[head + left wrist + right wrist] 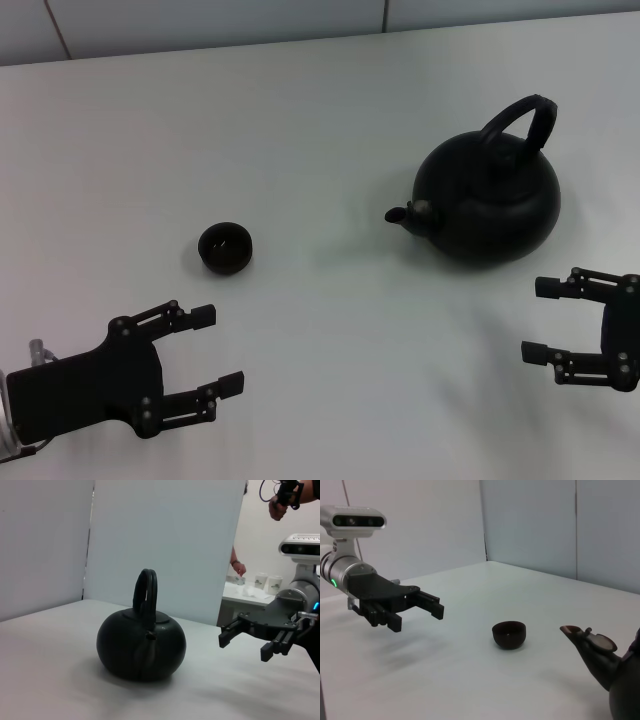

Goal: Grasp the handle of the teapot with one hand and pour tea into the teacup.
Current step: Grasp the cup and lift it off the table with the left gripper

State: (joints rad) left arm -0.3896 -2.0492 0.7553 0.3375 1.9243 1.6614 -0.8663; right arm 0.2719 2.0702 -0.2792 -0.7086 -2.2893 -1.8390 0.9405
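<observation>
The matte-black teapot [490, 200] stands upright on the white table at the right, its spout pointing left toward the teacup [225, 247]. Its arched handle [520, 120] rises over the top, free of any grip. The small dark teacup sits left of centre. My right gripper [540, 320] is open and empty, near the front right, just in front of the teapot. My left gripper [218, 348] is open and empty, in front of the teacup. The left wrist view shows the teapot [141, 645], handle [145, 592] and right gripper [245, 644]. The right wrist view shows the teacup [509, 633], the teapot's spout [580, 632] and the left gripper [416, 618].
The white table [320, 120] ends at grey wall panels [200, 20] at the back. In the left wrist view, a person [280, 500] and paper cups [267, 582] on another table show far behind the right arm.
</observation>
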